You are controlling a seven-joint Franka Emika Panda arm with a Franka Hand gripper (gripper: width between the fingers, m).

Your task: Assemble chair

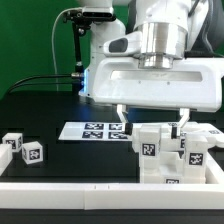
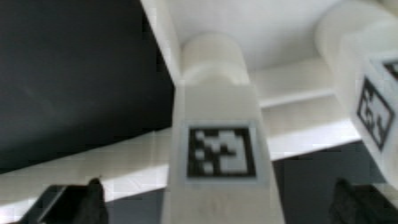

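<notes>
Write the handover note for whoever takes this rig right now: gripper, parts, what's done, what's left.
Gripper: open. The fingers stand on either side of the tagged post and touch nothing in the wrist view.
Chair block: several white pieces are joined into one block at the exterior view's right, next to the border rail.
Loose: first small piece and second small piece lie at the exterior view's left, apart from the block.
Done: the block is partly built.
Left: probably fetch and fit the two loose pieces. How well the post is seated cannot be told.
</notes>
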